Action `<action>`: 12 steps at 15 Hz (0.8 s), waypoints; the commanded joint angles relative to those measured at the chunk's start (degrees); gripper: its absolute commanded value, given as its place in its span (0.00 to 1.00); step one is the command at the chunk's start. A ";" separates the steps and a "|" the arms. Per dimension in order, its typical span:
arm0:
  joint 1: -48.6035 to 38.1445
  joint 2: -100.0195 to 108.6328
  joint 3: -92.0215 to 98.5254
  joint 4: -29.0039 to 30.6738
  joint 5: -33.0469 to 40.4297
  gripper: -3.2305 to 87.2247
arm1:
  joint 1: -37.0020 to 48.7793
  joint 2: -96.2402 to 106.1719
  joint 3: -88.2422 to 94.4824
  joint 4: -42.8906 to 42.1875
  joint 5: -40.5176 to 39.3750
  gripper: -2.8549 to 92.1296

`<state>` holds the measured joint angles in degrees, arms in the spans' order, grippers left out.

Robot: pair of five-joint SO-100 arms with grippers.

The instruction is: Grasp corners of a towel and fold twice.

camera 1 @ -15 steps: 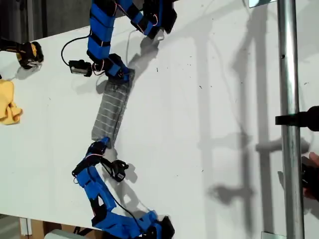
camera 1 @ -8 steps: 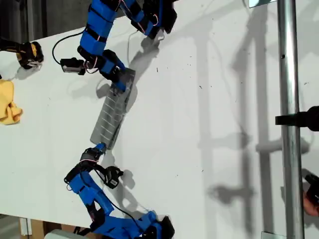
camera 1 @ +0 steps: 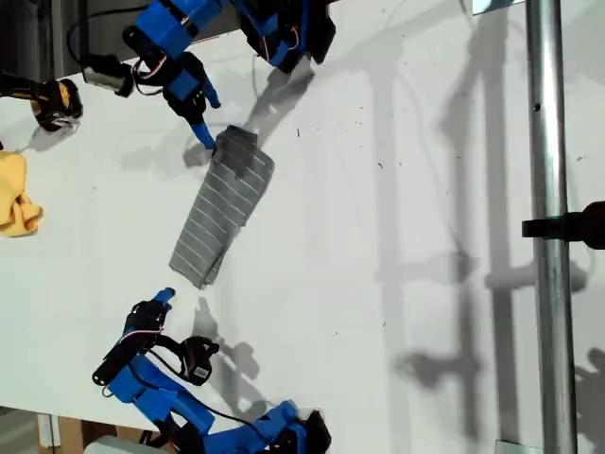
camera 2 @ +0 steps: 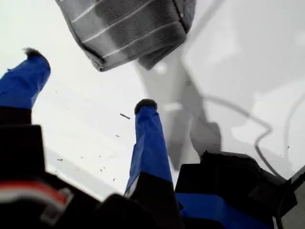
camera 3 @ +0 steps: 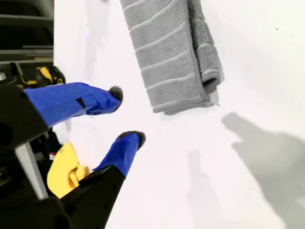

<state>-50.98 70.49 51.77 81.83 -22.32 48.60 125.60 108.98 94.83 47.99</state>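
The grey striped towel (camera 1: 222, 208) lies folded into a narrow strip on the white table, running diagonally. Its upper end is bunched and doubled over; a corner (camera 2: 97, 64) of it shows in the first wrist view. My first gripper (camera 1: 208, 121) hovers open just beyond that upper end (camera 2: 128, 28), holding nothing (camera 2: 88, 78). My second gripper (camera 1: 156, 303) is open as well, a short way from the towel's lower end (camera 3: 167, 57), its fingers apart over bare table (camera 3: 126, 116). Neither gripper touches the cloth.
A plain yellow cloth (camera 1: 17, 203) (camera 3: 66, 169) lies at the exterior view's left edge, with a yellow-black tool (camera 1: 52, 102) beyond it near the table edge. A metal pole (camera 1: 548, 227) with a black clamp (camera 1: 572, 227) crosses the exterior view's right.
Both grippers have let go of the towel's ends and drawn back from it. The upper end has dropped and spread on the table. The hand at the exterior view's right edge is gone.
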 commanded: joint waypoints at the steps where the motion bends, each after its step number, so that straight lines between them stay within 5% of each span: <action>1: 0.53 8.88 2.20 3.43 -1.49 0.15 | 3.16 10.90 0.97 1.93 0.79 0.41; 6: 12.30 41.04 31.64 1.14 -7.91 0.15 | -9.14 26.19 9.58 2.37 19.42 0.40; 12: 32.61 99.23 84.81 -13.36 -21.62 0.11 | -29.00 38.67 24.61 0.88 40.96 0.38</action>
<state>-22.24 157.32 128.76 71.37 -40.96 22.85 162.07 130.34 97.47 85.08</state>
